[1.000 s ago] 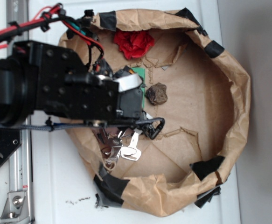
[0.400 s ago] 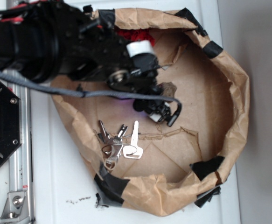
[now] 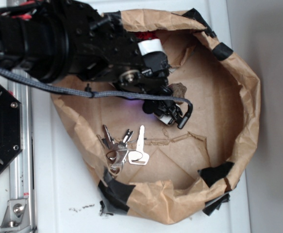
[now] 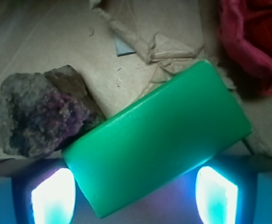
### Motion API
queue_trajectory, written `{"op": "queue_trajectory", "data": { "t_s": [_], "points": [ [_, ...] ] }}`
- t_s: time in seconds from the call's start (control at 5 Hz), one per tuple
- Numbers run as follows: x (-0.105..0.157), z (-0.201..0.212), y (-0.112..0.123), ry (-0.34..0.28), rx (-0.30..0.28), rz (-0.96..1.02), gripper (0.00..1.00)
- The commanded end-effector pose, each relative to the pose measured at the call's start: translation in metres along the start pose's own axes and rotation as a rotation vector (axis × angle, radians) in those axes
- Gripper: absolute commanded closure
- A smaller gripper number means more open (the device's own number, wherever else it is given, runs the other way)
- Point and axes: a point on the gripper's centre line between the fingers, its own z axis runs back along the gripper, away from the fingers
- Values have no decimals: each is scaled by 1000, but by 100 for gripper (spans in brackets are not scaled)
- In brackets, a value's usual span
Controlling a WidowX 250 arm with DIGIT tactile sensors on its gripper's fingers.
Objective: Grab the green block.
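In the wrist view the green block (image 4: 156, 140) lies tilted between the tool's (image 4: 135, 193) two glowing pads (image 4: 54, 196), which stand spread apart, clear of it. One corner touches the brown rock (image 4: 40, 114) (tinted purple), the red cloth (image 4: 254, 39) lies near the far end. Keys (image 3: 124, 151) rest on the brown paper (image 3: 199, 97).

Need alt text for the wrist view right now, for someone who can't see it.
A green block lies diagonally across the frame, its lower end between two glowing finger pads. A brown rock touches its left edge, and a red cloth sits at upper right on brown paper.
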Motion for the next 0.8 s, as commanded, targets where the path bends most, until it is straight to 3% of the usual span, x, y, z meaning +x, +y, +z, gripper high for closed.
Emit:
{"op": "queue_trajectory", "data": {
  "t_s": [0.0, 0.2, 0.6],
  "points": [
    [-9, 28, -4, -30, -55, -23, 0],
    [-7, 50, -2, -53, -71, 113, 0],
    [6, 41, 0, -109, -22, 325, 0]
  ]
}}
